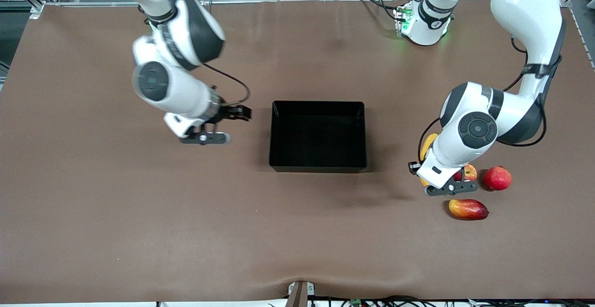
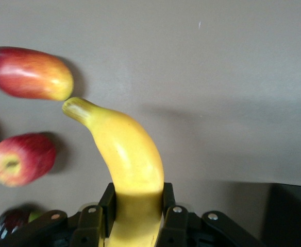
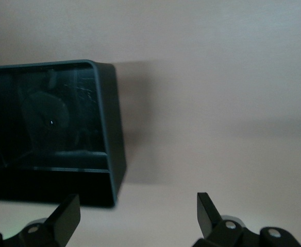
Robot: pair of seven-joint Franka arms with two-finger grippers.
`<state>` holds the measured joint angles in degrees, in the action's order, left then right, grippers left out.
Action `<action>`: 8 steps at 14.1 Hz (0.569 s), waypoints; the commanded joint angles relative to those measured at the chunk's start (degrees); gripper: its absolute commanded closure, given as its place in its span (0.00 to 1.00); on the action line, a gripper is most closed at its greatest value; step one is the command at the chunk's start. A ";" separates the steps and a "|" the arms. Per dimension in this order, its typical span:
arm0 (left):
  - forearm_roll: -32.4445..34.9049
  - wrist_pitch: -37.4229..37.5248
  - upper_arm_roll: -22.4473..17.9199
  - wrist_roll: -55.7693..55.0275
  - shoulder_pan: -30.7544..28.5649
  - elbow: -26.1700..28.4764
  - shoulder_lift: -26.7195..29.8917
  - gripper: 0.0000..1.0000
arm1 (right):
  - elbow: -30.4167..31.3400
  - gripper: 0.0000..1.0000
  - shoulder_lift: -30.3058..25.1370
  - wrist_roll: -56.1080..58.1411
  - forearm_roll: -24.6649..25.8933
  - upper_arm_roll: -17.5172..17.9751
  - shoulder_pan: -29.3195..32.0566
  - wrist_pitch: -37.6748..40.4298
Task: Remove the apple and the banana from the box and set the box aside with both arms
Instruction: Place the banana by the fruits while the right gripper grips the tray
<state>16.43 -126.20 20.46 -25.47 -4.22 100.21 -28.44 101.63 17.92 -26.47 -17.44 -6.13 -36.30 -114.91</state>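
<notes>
A brown mat covers the table [image 1: 93, 232] from edge to edge, with faint creases and a shallow ripple along the edge nearest the front camera; pale rails frame the edge where the bases stand, and dark cables trail past the near edge.

Toward the right arm's end of the table, the right gripper [image 1: 241, 112] hangs high over bare mat beside the box, its fingers [image 3: 65, 213] spread wide with nothing between them. The wrist view shows one corner and a low wall of the box just ahead of the fingertips.

The box [image 1: 318, 163], glossy black and shallow, sits at the middle of the table, well clear of every edge, with nothing inside it.

Toward the left arm's end, the left gripper [image 2: 137, 216] is over the cluster of fruit, its fingers pinching the middle of the banana [image 2: 124, 159], whose stem end points toward the mango [image 2: 29, 73]. In the front view only a yellow sliver of banana shows past the wrist. The apple [image 1: 468, 172] lies beside the gripper, the plain red fruit [image 1: 497, 178] just beside it toward the table's end, and the mango nearer the front camera than both.

A green-lit base [image 1: 420, 28] stands at the edge by the rails.
</notes>
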 commanded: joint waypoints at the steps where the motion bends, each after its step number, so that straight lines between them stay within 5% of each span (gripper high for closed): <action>1: -0.08 -7.21 0.11 7.17 -2.37 5.78 -1.00 1.00 | 2.43 0.00 4.30 -4.71 -0.14 -0.90 -5.17 -8.90; 5: 6.42 -14.14 -0.16 8.68 -4.56 10.26 -2.59 1.00 | 2.26 0.00 8.79 -5.87 4.33 -1.08 -6.68 -13.92; 8: 7.48 -15.65 -0.16 8.68 -6.15 10.62 -4.16 1.00 | 2.00 0.25 12.48 -6.04 4.34 -0.90 -6.77 -19.20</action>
<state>22.64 -140.22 19.97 -17.53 -9.25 109.75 -32.78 104.31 28.32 -31.34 -14.24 -6.89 -42.85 -131.94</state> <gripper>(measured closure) 0.612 0.048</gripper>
